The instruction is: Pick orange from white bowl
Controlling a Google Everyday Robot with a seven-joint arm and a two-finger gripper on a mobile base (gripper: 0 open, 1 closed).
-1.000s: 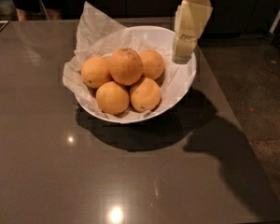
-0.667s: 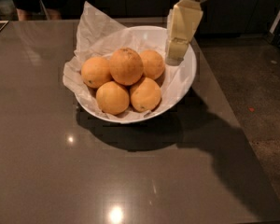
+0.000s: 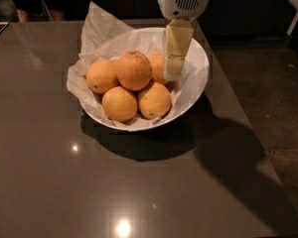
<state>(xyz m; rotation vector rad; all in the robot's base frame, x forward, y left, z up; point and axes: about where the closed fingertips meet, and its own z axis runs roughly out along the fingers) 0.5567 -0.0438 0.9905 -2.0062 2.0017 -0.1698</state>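
Observation:
The white bowl (image 3: 196, 81) stands on the dark table and is lined with crumpled white paper (image 3: 102, 31). The orange (image 3: 134, 70), the largest and deepest in colour with a brownish speckled top, sits on top of the pile in the middle. Several smaller, paler fruits lie around it, such as one at the left (image 3: 102, 76) and one at the front (image 3: 119, 103). My gripper (image 3: 174, 69) hangs over the right part of the bowl, just right of the orange, in front of a fruit behind it.
The grey glossy table (image 3: 64, 182) ends at its right edge (image 3: 248, 128), with a dark speckled floor (image 3: 278, 98) beyond. Dark cabinets stand at the back.
My gripper has moved left and downward, from over the bowl's right rim to above the bowl, right of the orange. The fruits have not moved.

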